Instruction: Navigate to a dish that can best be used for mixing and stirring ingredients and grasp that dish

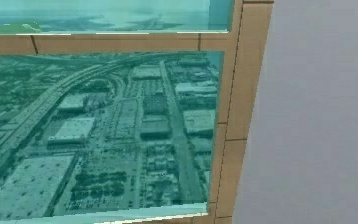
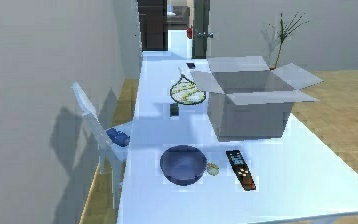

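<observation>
A dark blue bowl (image 2: 183, 164) stands on the white table (image 2: 287, 185), near its front edge in the arm side view. A small pale lump (image 2: 214, 169) lies just right of the bowl. Beside that lies a dark remote control (image 2: 241, 168) with coloured buttons.
An open cardboard box (image 2: 252, 100) sits mid-table, with a round yellowish thing (image 2: 187, 92) to its left and a small dark flat item (image 2: 190, 66) farther back. A white chair (image 2: 97, 130) stands at the table's left. A plant (image 2: 282, 40) and a doorway (image 2: 172, 25) lie beyond. A wood-framed window (image 1: 107, 130) and grey wall (image 1: 307, 120) face the forward view.
</observation>
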Available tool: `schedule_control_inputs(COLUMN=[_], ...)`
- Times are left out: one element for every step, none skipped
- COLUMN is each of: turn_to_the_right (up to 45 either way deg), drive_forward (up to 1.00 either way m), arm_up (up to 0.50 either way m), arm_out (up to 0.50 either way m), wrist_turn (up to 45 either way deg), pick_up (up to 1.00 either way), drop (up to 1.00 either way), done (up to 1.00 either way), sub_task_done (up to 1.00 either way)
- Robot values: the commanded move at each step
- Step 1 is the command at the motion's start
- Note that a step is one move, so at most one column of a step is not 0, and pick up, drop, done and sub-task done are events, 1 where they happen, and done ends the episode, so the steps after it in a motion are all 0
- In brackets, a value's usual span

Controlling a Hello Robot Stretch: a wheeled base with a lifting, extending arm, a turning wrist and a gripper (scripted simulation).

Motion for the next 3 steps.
schedule_control_inputs(turn_to_the_right=[0.0, 0.0, 0.0], drive_forward=[0.00, 0.00, 0.00], arm_up=[0.38, 0.00, 0.00], arm_out=[0.00, 0.18, 0.00], wrist_turn=[0.0, 0.0, 45.0], pick_up=[0.00, 0.00, 0.00], drop=[0.00, 0.00, 0.00], done=[0.00, 0.00, 0.00], sub_task_done=[0.00, 0.00, 0.00])
